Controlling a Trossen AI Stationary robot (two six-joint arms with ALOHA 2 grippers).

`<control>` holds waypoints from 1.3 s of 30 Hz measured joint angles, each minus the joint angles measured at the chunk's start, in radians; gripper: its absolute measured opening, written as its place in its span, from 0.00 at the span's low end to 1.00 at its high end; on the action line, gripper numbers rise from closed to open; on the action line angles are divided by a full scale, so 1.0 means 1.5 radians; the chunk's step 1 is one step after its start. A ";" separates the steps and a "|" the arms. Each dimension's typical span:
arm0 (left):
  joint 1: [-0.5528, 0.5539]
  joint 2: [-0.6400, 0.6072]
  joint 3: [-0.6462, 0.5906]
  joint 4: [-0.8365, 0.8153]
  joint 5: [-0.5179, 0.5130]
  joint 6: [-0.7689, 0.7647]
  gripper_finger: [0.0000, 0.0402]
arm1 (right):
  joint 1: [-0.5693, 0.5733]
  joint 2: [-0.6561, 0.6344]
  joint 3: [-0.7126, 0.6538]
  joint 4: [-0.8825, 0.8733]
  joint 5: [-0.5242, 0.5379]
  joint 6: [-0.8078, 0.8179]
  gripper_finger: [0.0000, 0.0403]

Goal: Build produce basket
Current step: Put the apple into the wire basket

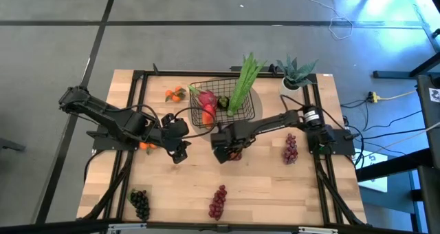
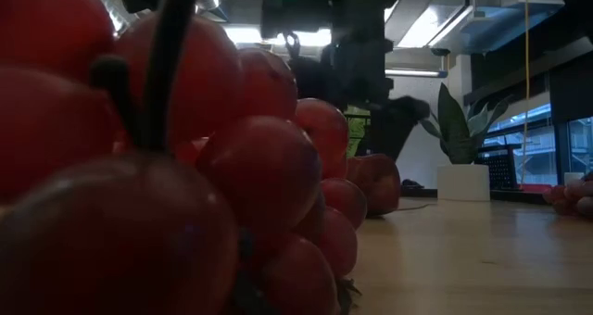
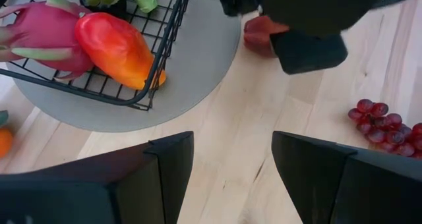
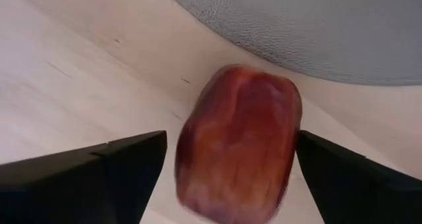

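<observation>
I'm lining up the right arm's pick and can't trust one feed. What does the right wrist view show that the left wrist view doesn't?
Only the right wrist view shows the red fruit whole, lying on the table between the right gripper's open jaws.

Only the left wrist view shows the basket holding the dragon fruit and mango, a red grape bunch, and the open left gripper.

Both show the grey mat and wooden tabletop.
</observation>
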 joint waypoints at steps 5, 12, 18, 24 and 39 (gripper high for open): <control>0.000 0.000 0.000 0.000 0.000 0.000 0.48 | -0.004 0.013 0.000 -0.001 -0.022 -0.018 0.79; 0.000 0.000 0.000 0.001 0.000 0.000 0.48 | -0.007 0.009 0.000 0.014 -0.025 -0.041 0.61; 0.000 0.000 0.000 0.001 0.000 0.000 0.48 | -0.007 0.009 0.000 0.018 -0.031 -0.088 0.51; 0.000 0.000 0.000 0.002 0.000 0.000 0.48 | -0.009 0.009 0.000 0.002 -0.040 -0.093 0.55; 0.000 0.000 0.000 0.002 0.000 0.000 0.48 | -0.018 0.006 0.000 -0.006 -0.043 -0.155 0.56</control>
